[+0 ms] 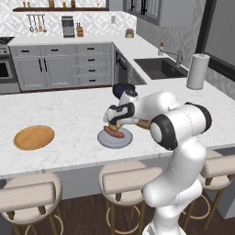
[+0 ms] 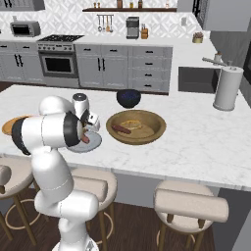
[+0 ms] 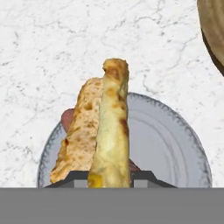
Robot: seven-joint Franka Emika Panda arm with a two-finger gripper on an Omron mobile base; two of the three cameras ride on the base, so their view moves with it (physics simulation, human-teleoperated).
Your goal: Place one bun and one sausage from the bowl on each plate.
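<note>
My gripper [image 3: 109, 177] is shut on a bun [image 3: 112, 131], which stands on edge just above the grey plate [image 3: 175, 144]. A sausage [image 3: 67, 119] lies on that plate, mostly hidden behind the bun. From the left base the gripper [image 1: 114, 125] hovers over the sausage [image 1: 114, 133] on the grey plate [image 1: 103, 139]. The orange-brown plate [image 1: 34, 137] lies bare far to the left. To the right of the grey plate [image 2: 94, 143], the wooden bowl [image 2: 157, 128] holds another bun [image 2: 133, 125] and another sausage [image 2: 121, 129].
A dark blue-black bowl [image 2: 128, 98] stands behind the wooden bowl. A paper towel roll [image 2: 227, 88] is near the sink at the right. Stools line the counter's front edge. Open marble lies between the two plates.
</note>
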